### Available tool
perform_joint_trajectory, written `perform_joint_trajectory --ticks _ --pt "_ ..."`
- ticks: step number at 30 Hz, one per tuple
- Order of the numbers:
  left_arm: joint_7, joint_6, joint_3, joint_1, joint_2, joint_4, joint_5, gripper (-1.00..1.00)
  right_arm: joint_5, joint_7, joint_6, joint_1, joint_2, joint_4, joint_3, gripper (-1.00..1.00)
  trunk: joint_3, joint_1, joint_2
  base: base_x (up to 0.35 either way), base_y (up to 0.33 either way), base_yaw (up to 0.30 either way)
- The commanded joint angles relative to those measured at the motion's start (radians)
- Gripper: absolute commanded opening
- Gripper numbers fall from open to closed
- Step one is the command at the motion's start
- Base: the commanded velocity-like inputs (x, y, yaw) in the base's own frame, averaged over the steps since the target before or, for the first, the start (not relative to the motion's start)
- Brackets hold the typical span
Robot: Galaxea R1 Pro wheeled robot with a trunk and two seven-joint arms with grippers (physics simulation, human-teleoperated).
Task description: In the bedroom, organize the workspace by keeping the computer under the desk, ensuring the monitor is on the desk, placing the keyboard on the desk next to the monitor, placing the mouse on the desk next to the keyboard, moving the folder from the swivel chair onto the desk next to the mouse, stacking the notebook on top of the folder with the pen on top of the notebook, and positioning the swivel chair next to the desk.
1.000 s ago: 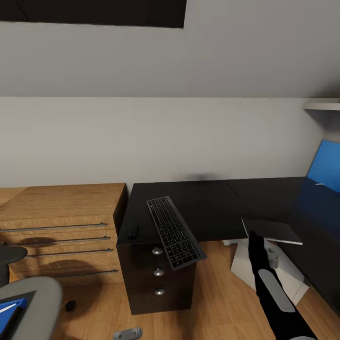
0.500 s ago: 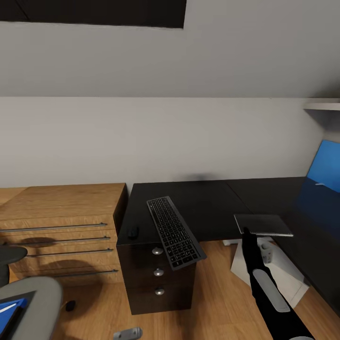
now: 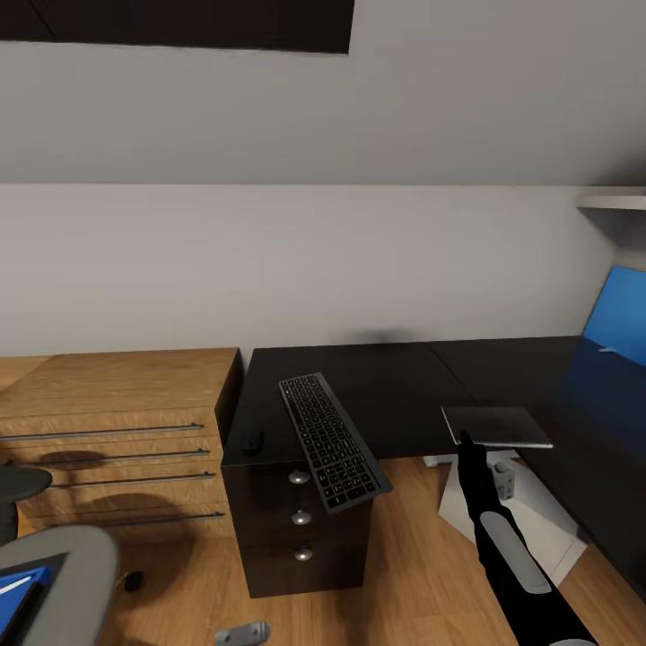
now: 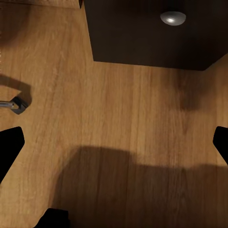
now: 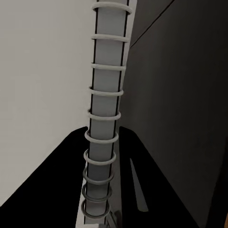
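Note:
My right gripper (image 3: 467, 440) is shut on a grey spiral-bound notebook (image 3: 495, 425), held flat just over the black desk's (image 3: 395, 386) front edge. The right wrist view shows its wire spine (image 5: 105, 118) between the black fingers (image 5: 61, 180). A dark keyboard (image 3: 334, 441) lies at an angle, overhanging the desk front above the drawers. The small black mouse (image 3: 253, 440) sits to its left. The blue monitor (image 3: 619, 318) is at the far right. A white computer (image 3: 529, 511) stands under the desk. The grey swivel chair (image 3: 54, 574) carries a blue folder (image 3: 13, 588). My left gripper (image 4: 114, 145) hangs open over the floor.
A wooden chest of drawers (image 3: 117, 431) stands left of the desk. The desk's black drawer unit (image 3: 301, 529) has round silver knobs. A small grey part of my left arm and a black chair wheel show against the wooden floor. A shelf (image 3: 615, 199) juts out at upper right.
My right gripper has carried the notebook a little left and up toward the desk, and the notebook now lies more level. Everything else stays put.

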Motion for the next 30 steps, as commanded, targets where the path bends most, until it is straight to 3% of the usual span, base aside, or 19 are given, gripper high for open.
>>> perform_joint_trajectory --ticks 1,14,30 --pt "0.007 0.002 -0.002 0.0 0.001 -0.002 0.005 1.0 -0.012 0.007 -0.003 -0.001 0.0 0.001 0.001 -1.0 -0.001 0.0 0.0 0.0 0.0 0.0" --pt "0.007 0.002 -0.001 0.0 0.001 -0.002 0.005 1.0 -0.013 -0.002 -0.004 0.0 0.001 0.002 0.002 -1.0 0.0 0.0 0.0 0.0 0.0 0.007" --pt "0.006 0.001 0.003 0.0 0.002 -0.002 0.003 1.0 -0.012 -0.037 -0.004 0.0 0.003 0.005 0.008 -1.0 0.0 0.0 0.0 0.0 0.0 0.223"
